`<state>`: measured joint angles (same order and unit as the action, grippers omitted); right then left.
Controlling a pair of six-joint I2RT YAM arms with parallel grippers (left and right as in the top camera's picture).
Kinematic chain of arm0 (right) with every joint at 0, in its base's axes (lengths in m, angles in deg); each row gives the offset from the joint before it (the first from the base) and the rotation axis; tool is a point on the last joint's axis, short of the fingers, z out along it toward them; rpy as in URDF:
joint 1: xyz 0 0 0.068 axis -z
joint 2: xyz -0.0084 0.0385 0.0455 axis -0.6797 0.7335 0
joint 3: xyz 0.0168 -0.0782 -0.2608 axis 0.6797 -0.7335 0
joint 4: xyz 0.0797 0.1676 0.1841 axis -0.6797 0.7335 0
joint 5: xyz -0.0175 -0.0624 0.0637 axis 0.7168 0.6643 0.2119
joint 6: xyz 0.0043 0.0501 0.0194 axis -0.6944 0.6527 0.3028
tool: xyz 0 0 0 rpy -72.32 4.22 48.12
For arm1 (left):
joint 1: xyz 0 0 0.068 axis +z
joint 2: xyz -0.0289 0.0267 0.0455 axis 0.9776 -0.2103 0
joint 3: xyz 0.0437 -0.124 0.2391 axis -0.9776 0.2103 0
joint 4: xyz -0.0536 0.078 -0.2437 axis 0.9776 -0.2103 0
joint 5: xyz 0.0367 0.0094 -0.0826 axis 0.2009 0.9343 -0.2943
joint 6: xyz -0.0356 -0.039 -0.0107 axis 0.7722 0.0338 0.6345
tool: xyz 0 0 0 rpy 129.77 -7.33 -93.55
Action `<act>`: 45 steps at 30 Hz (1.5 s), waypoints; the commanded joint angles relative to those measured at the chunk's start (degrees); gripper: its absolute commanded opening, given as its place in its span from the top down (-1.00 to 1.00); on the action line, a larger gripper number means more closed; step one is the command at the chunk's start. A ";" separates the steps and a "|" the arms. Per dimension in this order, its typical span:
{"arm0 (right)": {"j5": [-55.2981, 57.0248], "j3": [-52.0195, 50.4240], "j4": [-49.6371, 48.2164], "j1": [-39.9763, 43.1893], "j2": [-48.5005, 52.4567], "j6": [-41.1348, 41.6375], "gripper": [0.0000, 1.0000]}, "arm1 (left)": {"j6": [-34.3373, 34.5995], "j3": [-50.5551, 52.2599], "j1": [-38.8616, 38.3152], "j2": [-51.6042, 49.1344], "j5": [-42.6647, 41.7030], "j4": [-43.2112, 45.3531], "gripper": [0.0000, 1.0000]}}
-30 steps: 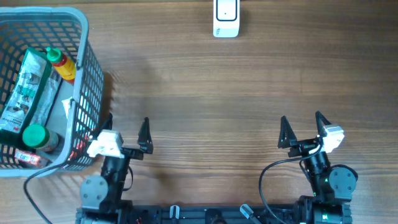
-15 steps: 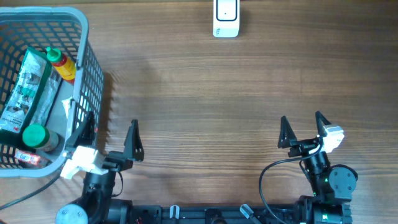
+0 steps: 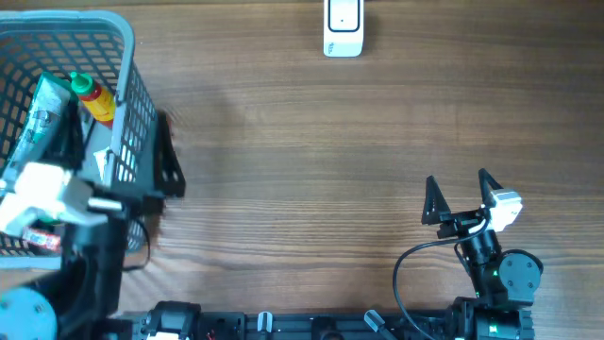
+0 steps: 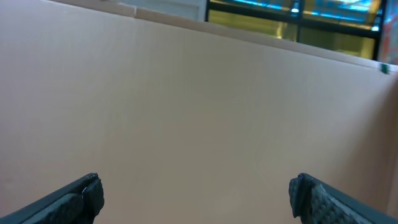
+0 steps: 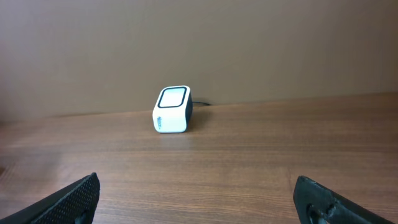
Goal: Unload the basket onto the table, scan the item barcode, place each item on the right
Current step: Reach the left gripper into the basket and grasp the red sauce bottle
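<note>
The white barcode scanner (image 3: 343, 28) stands at the table's far edge; in the right wrist view the scanner (image 5: 172, 110) faces me straight ahead. The items lie in a grey plastic basket (image 3: 127, 57) at the left: a red bottle with a green cap (image 3: 94, 99) and a clear packet with a green edge (image 3: 42, 123). My left gripper (image 3: 118, 156) is raised over the basket's right wall, open and empty; its wrist view shows only a plain beige wall between the left gripper's (image 4: 199, 202) fingers. My right gripper (image 3: 461, 194) rests open near the front right, nothing in it.
My raised left arm (image 3: 57, 246) covers the basket's near part and whatever lies there. A bare wooden tabletop (image 3: 311, 161) stretches between the basket, the scanner and the right arm. A black cable (image 3: 415, 260) loops beside the right arm's base.
My left arm has lifted off the table and swung left, up over the basket's right wall, hiding a green-lidded jar seen earlier. The right arm has not moved.
</note>
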<state>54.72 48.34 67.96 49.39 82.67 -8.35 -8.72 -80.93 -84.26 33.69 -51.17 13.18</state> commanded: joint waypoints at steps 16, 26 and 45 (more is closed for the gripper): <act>0.98 -0.07 -0.20 0.35 -0.15 0.11 -0.99 | -17.75 -7.58 20.13 -28.65 31.80 6.51 -1.00; 0.96 -0.07 -0.20 0.35 -0.15 0.11 -0.99 | -6.71 -7.56 35.30 -42.84 -0.63 -5.88 -1.00; 0.96 -0.07 -0.20 0.35 -0.15 0.11 -0.99 | -12.74 -7.56 35.39 -66.12 -6.49 2.82 -1.00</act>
<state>54.74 48.34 67.96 49.41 82.67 -8.35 -20.61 -88.08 -49.22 -29.10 -55.43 15.89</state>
